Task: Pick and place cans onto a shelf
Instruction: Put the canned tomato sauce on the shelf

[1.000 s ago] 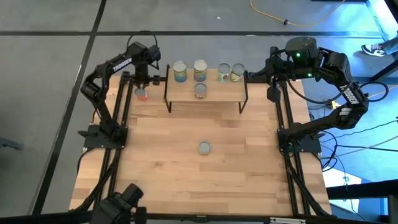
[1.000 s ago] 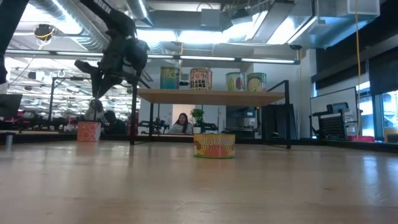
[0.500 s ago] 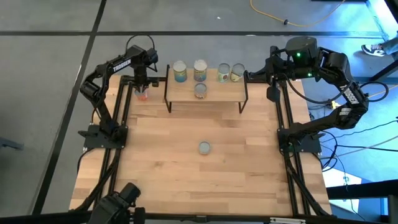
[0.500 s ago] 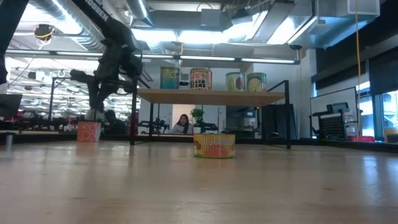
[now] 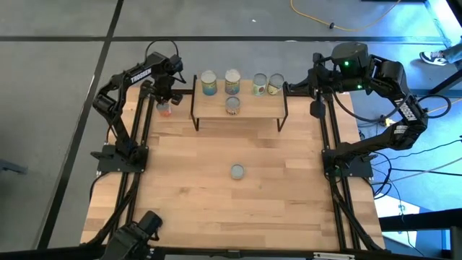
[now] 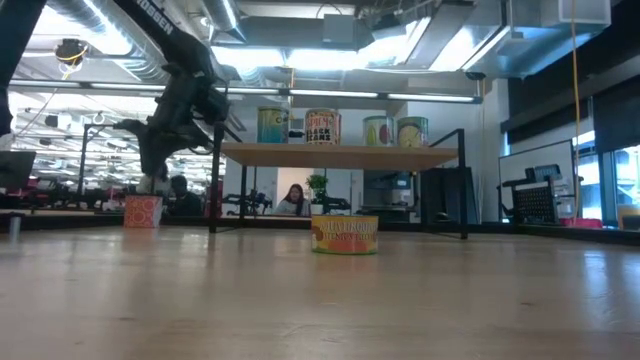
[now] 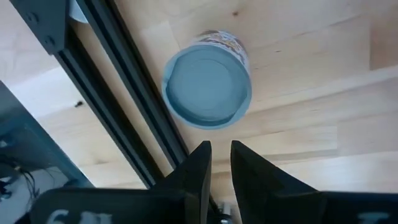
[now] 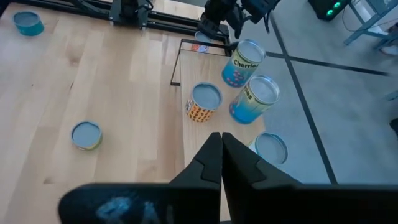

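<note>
My left tool (image 7: 216, 163) hangs just above the red-orange can (image 5: 164, 110), which stands on the surface (image 5: 216, 209) near its far left corner, outside the left leg of the shelf (image 5: 238, 107). In the left wrist view the fingers are nearly pressed together, with only a narrow slit between them, and the can's silvery top (image 7: 207, 88) lies just ahead of the tips, untouched.

Risk 1: the fingers are too close together to straddle this can. If I descend as they are, the tips would strike the lid or rim and could tip the can or push it toward the black rail (image 7: 134, 106) beside it. They likely need to spread first.

Risk 2: the rail and the shelf leg crowd the can, so a spread finger could catch on either.

Risk 3: the shelf's top plank already carries 4 cans in a row: a blue-green can (image 5: 208, 83), another blue can (image 5: 232, 81), and 2 green-labelled ones (image 5: 259, 84) (image 5: 275, 84). A 5th can (image 5: 232, 105) sits nearer the front edge. A carried can swung in low could knock one off.

A wider yellow can (image 5: 237, 171) waits mid-surface, well apart from both arms. My right tool (image 8: 221, 163) is pressed together and parked high beyond the shelf's right end.
</note>
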### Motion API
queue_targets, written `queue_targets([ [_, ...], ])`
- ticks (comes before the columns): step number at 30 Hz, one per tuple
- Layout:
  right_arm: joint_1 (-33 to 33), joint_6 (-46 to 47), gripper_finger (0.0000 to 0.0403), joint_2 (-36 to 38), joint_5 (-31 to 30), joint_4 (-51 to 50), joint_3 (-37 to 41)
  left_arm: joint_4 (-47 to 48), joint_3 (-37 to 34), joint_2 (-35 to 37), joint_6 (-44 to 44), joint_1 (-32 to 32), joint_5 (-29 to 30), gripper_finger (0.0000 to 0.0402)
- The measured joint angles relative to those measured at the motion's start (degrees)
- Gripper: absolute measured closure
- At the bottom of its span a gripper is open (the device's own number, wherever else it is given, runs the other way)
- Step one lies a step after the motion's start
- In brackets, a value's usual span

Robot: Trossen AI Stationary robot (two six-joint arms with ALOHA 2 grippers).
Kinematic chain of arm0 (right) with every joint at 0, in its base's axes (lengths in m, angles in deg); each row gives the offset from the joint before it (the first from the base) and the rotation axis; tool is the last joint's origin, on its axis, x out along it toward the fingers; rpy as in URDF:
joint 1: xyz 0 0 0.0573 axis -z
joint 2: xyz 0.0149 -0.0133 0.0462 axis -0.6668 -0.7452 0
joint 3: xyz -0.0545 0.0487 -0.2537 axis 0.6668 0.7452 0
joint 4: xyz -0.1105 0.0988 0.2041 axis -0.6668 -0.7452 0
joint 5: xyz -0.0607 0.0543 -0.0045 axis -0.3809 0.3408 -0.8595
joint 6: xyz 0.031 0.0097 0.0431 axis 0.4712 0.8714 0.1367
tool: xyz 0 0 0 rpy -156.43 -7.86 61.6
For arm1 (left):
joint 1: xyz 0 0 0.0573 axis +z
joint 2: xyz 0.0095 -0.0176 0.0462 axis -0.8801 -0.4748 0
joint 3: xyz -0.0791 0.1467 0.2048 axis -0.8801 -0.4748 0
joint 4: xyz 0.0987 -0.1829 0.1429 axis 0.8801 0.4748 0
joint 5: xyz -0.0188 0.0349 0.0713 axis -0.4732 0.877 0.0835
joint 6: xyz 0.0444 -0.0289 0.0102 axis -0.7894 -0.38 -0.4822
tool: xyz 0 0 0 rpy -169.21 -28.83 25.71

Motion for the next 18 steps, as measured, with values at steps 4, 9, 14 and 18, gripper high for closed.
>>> queue_targets([
  [4,0.0,-1.0,0.0398,0.0,0.0,0.0,0.0,-0.2,-1.0,0.0,-0.7,0.0,-1.8,0.0348],
  [9,0.0,-1.0,0.0398,0.0,0.0,0.2,0.0,-2.4,-5.6,0.0,-0.7,0.0,-3.4,0.0348],
  [14,0.0,-1.0,0.0398,0.0,0.0,1.6,0.0,-5.4,-8.5,0.0,-0.7,-0.5,-2.0,0.0348],
  [18,0.0,-1.0,0.0398,0.0,0.0,2.3,0.0,-7.8,-8.0,0.0,-3.4,-1.8,0.7,0.0348],
])
